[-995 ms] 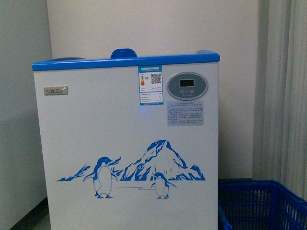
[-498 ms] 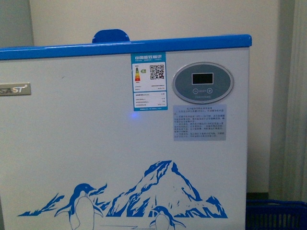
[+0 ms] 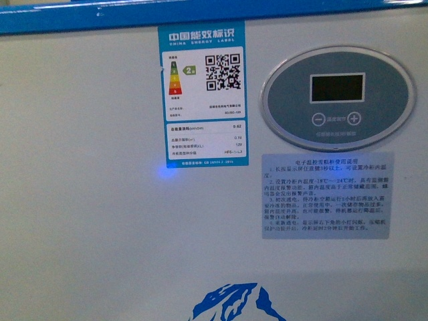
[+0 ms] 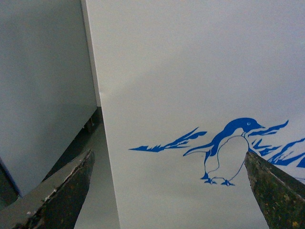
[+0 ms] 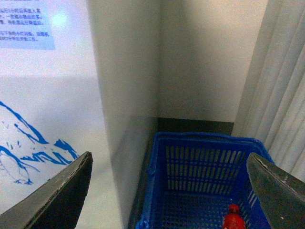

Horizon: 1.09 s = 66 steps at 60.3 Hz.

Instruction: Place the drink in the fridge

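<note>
The fridge (image 3: 100, 221) fills the front view from very close: white front wall, blue top rim, energy label and oval control panel. Its lid is out of view. My left gripper (image 4: 169, 191) is open in front of the penguin decal on the fridge (image 4: 190, 57). My right gripper (image 5: 169, 191) is open beside the fridge (image 5: 52, 105), above a blue basket (image 5: 157, 162). The drink (image 5: 233, 218), a bottle with a red cap, lies in that basket near its corner. Nothing is between either gripper's fingers.
A grey wall stands close to the fridge on one flank. On the other flank are a beige wall (image 5: 209, 57) and a pale curtain (image 5: 281, 95) behind the basket. A printed notice (image 3: 317, 194) is stuck under the control panel (image 3: 338, 100).
The front view has closed in on the fridge: its whole front and the basket showed a second ago, now only the upper wall with label and panel fills the frame.
</note>
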Tool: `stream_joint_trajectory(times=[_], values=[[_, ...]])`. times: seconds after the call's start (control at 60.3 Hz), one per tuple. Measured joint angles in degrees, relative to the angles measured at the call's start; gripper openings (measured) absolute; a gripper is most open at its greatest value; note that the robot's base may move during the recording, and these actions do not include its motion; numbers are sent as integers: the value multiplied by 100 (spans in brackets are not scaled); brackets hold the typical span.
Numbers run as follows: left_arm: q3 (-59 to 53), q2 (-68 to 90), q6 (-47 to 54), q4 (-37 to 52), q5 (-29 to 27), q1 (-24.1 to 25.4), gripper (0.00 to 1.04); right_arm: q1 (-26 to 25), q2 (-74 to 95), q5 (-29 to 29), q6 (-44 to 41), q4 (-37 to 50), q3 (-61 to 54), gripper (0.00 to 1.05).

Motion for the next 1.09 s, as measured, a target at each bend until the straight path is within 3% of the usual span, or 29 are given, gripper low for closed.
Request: stream_joint_trajectory(times=[0.166,0.232,0.315,0.415,0.498,0.73,1.095], values=[[0,0,0,0,0,0,97,2,13,22,20,-9,2,97],[0,0,-2,0,-2,0,97,24,525,546,382,-791,317,97],[0,0,0,0,2,0,97,-374,1598,544,533,-1067,702,97],[0,0,-2,0,-2,0,97,-1204,3626,481,501,-153,1204,97],[0,0,0,0,0,0,97,-1572,5246,688,442,686,1718,97],[0,0,0,0,2,0,97,-1604,9438,1410,358,1895,3230,97],[0,0,0,0,0,0,97,-1499,13680,2455,667,2288,5425,97]])
